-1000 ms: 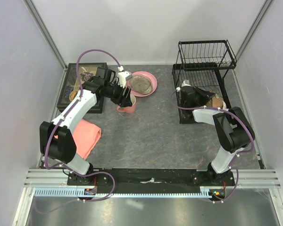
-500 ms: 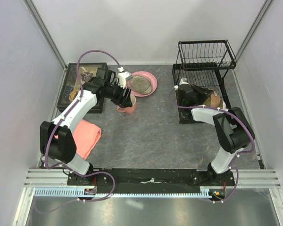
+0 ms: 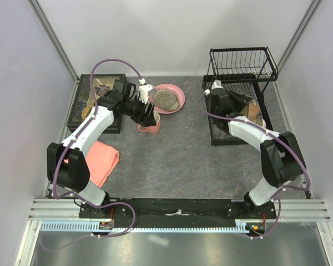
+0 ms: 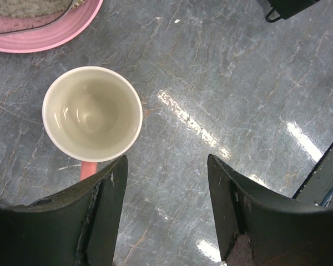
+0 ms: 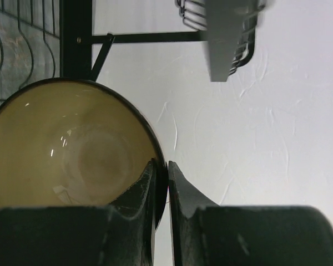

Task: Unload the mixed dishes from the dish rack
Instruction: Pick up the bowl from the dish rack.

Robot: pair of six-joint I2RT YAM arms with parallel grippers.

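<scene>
The left gripper (image 4: 166,160) hangs over the table (image 4: 255,83) with its jaws wide apart and holding nothing; the pink mug (image 4: 92,113) stands upright on the table just off to one side of the left finger, not between the jaws, near the pink plate (image 3: 176,103), which carries the smaller speckled plate (image 3: 165,97). The right gripper (image 5: 162,169) reaches into the lower tier of the black wire dish rack (image 3: 241,61); its jaws are nearly together, pinching the dark rim of the bowl (image 5: 72,155), one finger inside and one outside; the bowl is tilted, still over the lower tier.
</scene>
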